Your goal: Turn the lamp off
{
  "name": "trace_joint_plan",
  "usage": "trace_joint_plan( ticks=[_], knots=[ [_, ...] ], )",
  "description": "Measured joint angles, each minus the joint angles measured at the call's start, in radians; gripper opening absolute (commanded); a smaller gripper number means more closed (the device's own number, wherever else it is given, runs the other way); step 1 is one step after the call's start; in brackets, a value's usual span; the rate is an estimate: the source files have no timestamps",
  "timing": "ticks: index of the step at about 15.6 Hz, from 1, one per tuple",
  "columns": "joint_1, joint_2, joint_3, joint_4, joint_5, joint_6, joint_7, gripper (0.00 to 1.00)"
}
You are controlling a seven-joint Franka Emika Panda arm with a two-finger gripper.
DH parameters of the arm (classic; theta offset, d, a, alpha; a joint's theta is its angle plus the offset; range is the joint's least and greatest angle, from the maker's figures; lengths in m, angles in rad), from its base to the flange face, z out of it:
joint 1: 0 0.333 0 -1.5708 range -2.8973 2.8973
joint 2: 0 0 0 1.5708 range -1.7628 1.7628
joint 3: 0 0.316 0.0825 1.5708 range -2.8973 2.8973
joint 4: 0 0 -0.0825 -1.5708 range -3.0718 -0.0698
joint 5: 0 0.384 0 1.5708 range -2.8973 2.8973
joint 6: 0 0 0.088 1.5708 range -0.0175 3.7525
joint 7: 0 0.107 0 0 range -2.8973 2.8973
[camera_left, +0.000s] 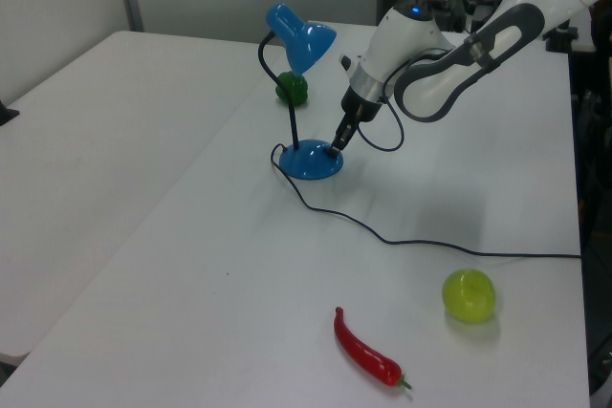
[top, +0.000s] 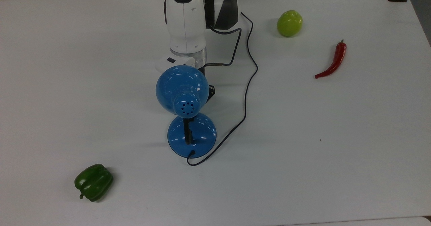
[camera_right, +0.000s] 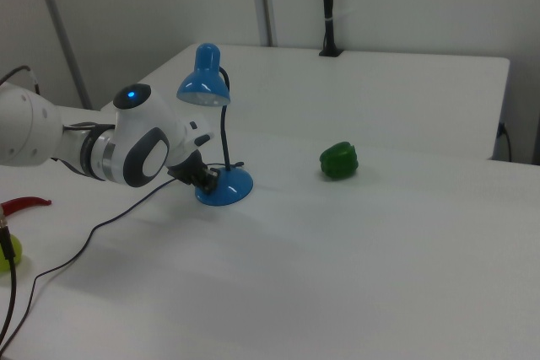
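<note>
The blue lamp stands mid-table, its dome shade (top: 178, 86) dark and no glow on the table beneath it. Its round base (top: 202, 136) lies toward the top view's bottom, and the thin black cord (top: 247, 84) loops off toward the arm (top: 185, 20). In the left view my gripper (camera_left: 335, 147) points down with its tip at the right rim of the base (camera_left: 308, 163), fingers together and holding nothing. The right view has the gripper (camera_right: 208, 180) at the left edge of the base (camera_right: 229, 189), below the shade (camera_right: 202, 82).
A green bell pepper (top: 93, 182) lies at the top view's lower left. A green apple (top: 289, 23) and a red chilli (top: 333, 61) lie at the top view's upper right. The cord runs across the table to the left view's right edge.
</note>
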Motion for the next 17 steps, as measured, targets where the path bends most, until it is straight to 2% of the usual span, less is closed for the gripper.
trace_joint_plan(
  ticks=[6,7,8,9,11,12,14,15,16,17],
  knots=[
    [0.000,-0.043,0.001,0.000,0.000,-0.193,0.000,0.00],
    [0.000,-0.058,0.001,0.001,0.000,-0.234,0.000,0.05],
    [0.000,-0.075,0.001,0.001,0.000,-0.281,0.000,0.20],
    [0.000,-0.093,0.001,0.001,0.000,-0.328,0.000,0.29],
    [0.000,-0.137,0.001,0.002,0.000,-0.432,0.000,0.61],
    [0.000,-0.162,0.001,0.002,0.000,-0.483,0.000,0.72],
    [-0.003,-0.210,0.001,0.002,0.000,-0.570,0.000,0.83],
    [-0.006,-0.234,0.000,0.002,0.000,-0.606,0.000,0.94],
    [-0.011,-0.257,-0.001,0.003,0.000,-0.636,0.000,1.00],
    [-0.016,-0.279,-0.003,0.006,0.000,-0.666,0.000,1.00]
  ],
)
